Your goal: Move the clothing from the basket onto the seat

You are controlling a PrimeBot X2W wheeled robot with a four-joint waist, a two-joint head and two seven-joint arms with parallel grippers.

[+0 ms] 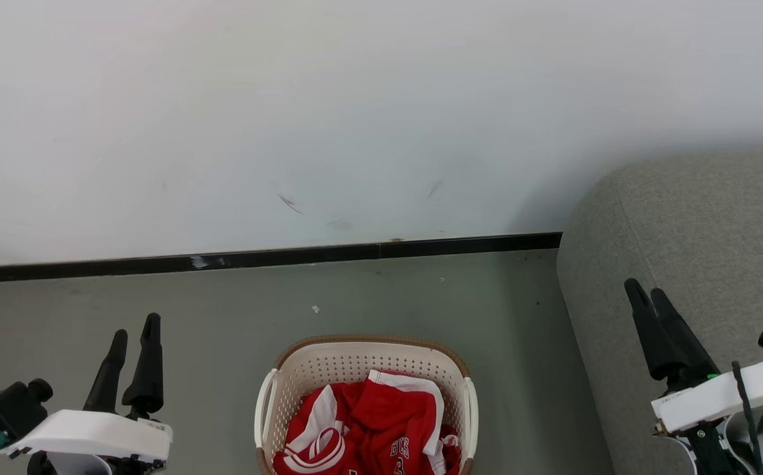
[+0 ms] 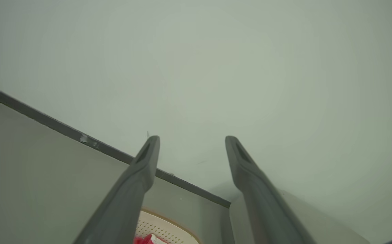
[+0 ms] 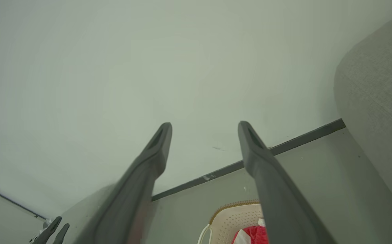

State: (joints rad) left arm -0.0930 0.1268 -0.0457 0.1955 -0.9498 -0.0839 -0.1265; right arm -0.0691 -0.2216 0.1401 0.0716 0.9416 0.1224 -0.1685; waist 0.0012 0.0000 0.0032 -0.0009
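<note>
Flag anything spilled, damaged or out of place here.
Nothing serious. The clothing lies crumpled inside the basket, none spilled over the rim. Minor: dark scuffs on the wall, a pale chipped patch on the baseboard, a small white scrap on the floor.

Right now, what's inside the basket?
Red clothing with white trim lies crumpled inside the basket. The basket's far perforated wall shows bare above it. Whatever lies under the clothing, and the basket's floor, is covered.

Pale wall (image 1: 355, 99), black baseboard (image 1: 289, 256), grey-green floor (image 1: 223, 310).
Dark scuff marks (image 1: 289, 202) on the wall just above the baseboard; a small white scrap (image 1: 315, 309) lies on the floor near it.
</note>
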